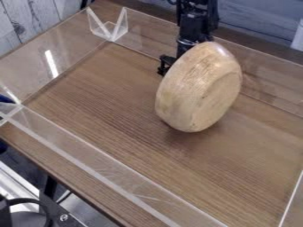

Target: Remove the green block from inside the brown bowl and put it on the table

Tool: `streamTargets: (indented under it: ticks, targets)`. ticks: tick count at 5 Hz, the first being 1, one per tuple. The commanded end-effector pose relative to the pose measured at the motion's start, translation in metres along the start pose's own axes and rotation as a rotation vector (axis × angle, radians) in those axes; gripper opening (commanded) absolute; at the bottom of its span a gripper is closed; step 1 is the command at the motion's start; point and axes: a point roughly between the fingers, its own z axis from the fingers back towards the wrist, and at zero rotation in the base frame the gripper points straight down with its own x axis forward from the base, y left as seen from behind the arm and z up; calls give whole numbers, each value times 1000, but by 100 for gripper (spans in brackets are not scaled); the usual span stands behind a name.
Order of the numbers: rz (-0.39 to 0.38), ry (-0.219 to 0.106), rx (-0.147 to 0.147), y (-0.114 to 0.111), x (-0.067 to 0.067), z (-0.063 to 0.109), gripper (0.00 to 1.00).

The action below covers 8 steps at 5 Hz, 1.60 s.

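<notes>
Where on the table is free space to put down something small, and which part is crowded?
The table is bare in front of and left of the brown bowl, up to the clear acrylic walls. A smaller bare patch lies at right. It is crowded at the back, where the gripper holds the tipped-up bowl.
</notes>
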Motion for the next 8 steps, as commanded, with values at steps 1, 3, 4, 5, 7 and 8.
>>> streamTargets:
  ticks: [1,3,4,5,7,8]
  targets:
    - [11,8,-3,1,3,-3,0]
    - [19,14,-8,6,5,-2,0]
    - [22,18,-11,9,7,-2,0]
    - [26,21,-13,11,8,-2,0]
    - [32,30,-17,15,11,-2,0]
    - [35,34,-19,17,12,-1,0]
